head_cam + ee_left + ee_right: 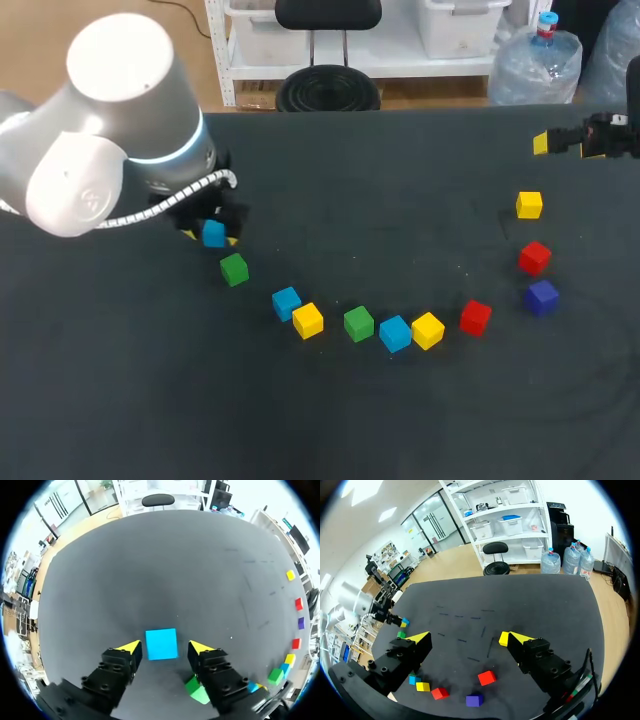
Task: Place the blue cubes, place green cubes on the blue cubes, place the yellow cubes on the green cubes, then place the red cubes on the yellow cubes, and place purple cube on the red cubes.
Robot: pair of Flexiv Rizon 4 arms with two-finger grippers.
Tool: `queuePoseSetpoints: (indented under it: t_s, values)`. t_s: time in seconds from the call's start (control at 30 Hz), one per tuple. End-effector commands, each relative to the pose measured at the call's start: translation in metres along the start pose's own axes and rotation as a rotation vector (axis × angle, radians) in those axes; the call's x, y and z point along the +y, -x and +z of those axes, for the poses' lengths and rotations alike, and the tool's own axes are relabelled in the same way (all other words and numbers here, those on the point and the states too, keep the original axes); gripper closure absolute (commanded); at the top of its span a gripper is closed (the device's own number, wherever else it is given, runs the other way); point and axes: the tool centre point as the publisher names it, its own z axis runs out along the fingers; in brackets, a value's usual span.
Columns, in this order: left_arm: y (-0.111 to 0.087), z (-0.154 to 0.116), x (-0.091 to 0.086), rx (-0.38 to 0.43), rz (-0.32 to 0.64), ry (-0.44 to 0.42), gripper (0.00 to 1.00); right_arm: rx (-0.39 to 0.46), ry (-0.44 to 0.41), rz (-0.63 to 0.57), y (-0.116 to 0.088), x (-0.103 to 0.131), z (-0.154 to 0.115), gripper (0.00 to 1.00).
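A blue cube [213,233] lies on the black table between the fingers of my left gripper [210,238]. In the left wrist view the blue cube [161,643] sits between the yellow tips of the left gripper [162,648], with a narrow gap on each side, so the gripper is open. A green cube [198,690] lies beside one finger. My right gripper [565,143] hovers open and empty at the far right; in its own view the right gripper [467,639] stands above a yellow cube [503,638], a red cube [487,677] and the purple cube [474,700].
An arc of loose cubes curves across the table: green [234,269], blue [286,302], yellow [307,320], green [358,323], blue [394,333], yellow [427,330], red [475,317], purple [541,297], red [534,257], yellow [529,205].
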Motion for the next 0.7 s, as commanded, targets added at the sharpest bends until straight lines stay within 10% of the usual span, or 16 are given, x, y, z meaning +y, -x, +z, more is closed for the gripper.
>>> queuePoseSetpoints:
  t_s: [0.03,0.2,0.37,0.7]
  values:
    - [0.005,0.003,0.002,0.003,0.003,0.003,0.52,-0.001,-0.005,0.001,0.000,0.001,0.000,0.00]
    - [0.007,0.003,0.004,0.000,0.008,0.006,0.58,-0.001,-0.005,0.001,0.000,0.001,0.000,0.00]
    - [0.007,0.003,0.005,-0.005,0.009,0.008,1.00,-0.001,-0.005,0.001,0.000,0.001,0.000,0.00]
    - [0.007,-0.007,0.003,-0.028,0.033,-0.006,1.00,-0.001,-0.005,0.001,0.000,0.001,0.000,0.00]
